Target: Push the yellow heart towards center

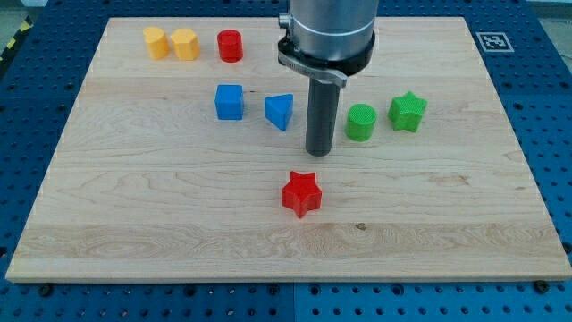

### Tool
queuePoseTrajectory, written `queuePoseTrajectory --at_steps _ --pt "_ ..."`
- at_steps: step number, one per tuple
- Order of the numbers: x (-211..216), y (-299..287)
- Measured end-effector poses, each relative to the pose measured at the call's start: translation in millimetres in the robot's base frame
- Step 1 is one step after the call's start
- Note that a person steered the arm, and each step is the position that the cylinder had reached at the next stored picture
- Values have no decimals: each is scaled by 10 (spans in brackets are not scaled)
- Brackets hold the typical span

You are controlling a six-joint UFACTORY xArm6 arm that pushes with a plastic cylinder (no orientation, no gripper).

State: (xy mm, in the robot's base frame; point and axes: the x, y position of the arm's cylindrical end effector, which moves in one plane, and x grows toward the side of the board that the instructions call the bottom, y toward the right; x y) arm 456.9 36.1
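Observation:
Two yellow blocks sit side by side at the view's top left, one [155,42] to the left of the other [185,43]. One is the yellow heart, but I cannot tell which. My tip [319,152] stands on the board near the middle, far to the lower right of the yellow blocks. It is between the blue triangle [279,111] and the green cylinder [361,122], touching neither.
A red cylinder [230,45] stands just right of the yellow blocks. A blue cube [229,102] lies below it. A green star [407,111] is right of the green cylinder. A red star [301,193] lies below my tip. The wooden board [107,224] sits on a blue table.

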Motion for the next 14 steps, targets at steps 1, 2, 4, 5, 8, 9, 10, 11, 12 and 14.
queuePoseTrajectory --at_steps 1,2,4,5,8,9,10,11,12,14 --pt "-215 0" --pt "-641 0" --pt "-1344 -629" --pt "-1361 -1249" --pt "-1921 -3082" --pt "-2381 -2864" --pt "-2384 -2504" --pt "-2200 -2400" --pt "-2152 -2410" --pt "-1884 -2442"
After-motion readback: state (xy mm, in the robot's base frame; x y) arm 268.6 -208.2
